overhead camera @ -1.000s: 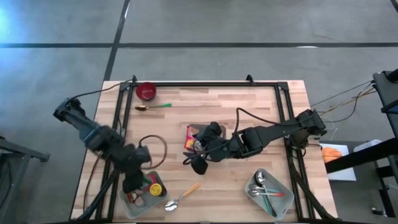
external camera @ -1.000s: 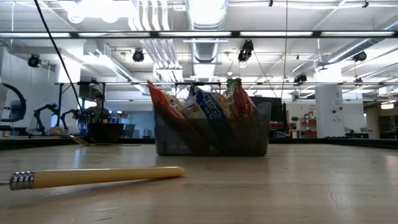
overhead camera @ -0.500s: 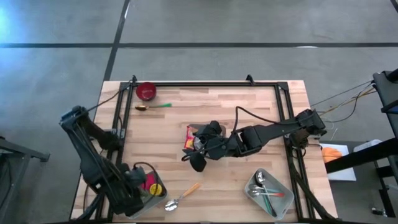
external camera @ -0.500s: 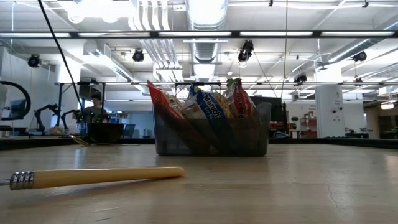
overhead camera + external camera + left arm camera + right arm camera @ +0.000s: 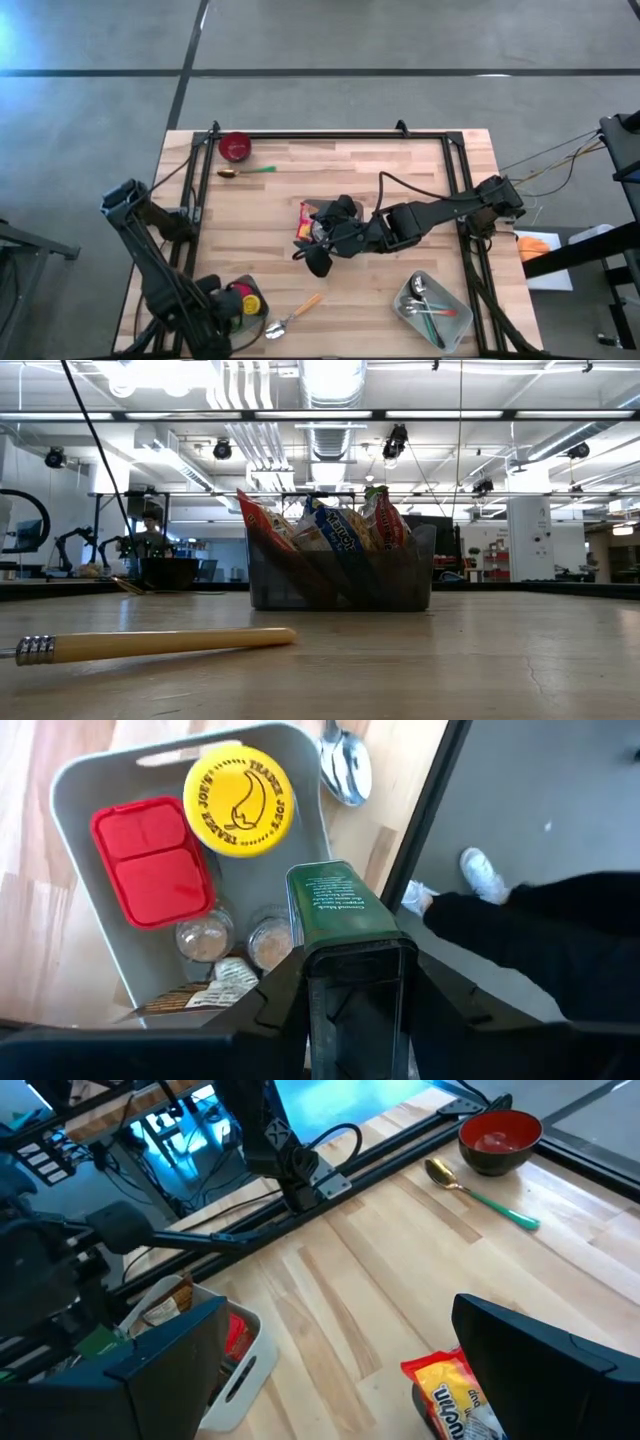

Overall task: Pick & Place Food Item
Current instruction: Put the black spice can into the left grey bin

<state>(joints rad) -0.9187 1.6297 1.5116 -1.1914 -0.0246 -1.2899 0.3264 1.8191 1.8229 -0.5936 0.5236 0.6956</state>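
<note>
Wooden tabletop (image 5: 330, 180) under bright ceiling lights; left tool (image 5: 345, 935) grips a green packet (image 5: 335, 910), right tool (image 5: 320, 240) spread wide.

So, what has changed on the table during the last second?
The left arm swung back toward the near-left corner; its claw, holding a green box, now hangs over the grey bin. The right claw stayed open over the snack basket; the spoons and red bowl did not move.

A: The green packet (image 5: 335, 910) runs down behind the left gripper (image 5: 355, 990), so its lower end is hidden.

B: Yeah, and the grey tray (image 5: 85, 790) gets cropped by the frame.
</note>
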